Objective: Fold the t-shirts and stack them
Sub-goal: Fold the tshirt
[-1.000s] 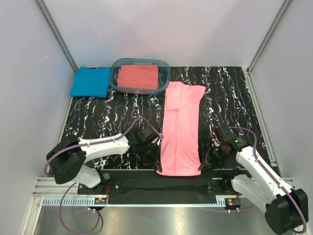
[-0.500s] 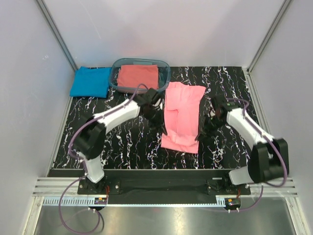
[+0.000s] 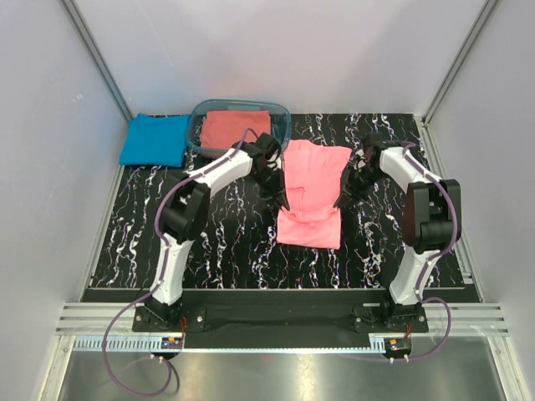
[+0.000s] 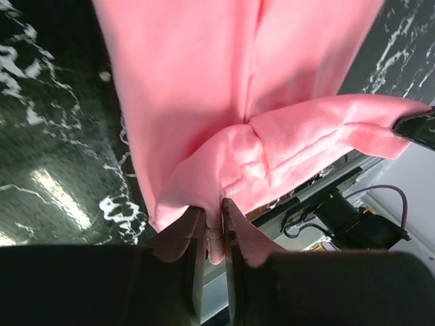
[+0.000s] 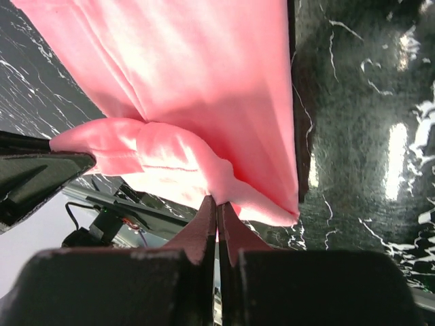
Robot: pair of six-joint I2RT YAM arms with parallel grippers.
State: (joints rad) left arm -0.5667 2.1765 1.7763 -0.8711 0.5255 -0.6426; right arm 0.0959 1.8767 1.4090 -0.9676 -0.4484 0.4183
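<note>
A light pink t-shirt lies lengthwise on the black marbled table, its near end lifted and doubled back over the rest. My left gripper is shut on the shirt's left hem corner. My right gripper is shut on the right hem corner. Both hold the hem above the shirt's middle. A folded bright blue t-shirt lies at the back left. A folded coral-red t-shirt lies in the clear tub.
The clear bluish plastic tub stands at the back, between the blue shirt and the pink shirt's far end. White walls enclose the table on three sides. The arm bases and a metal rail run along the near edge.
Both grippers have carried the pink shirt's near hem from the front edge towards the back, folding the shirt over itself. Both arms now reach far out.
</note>
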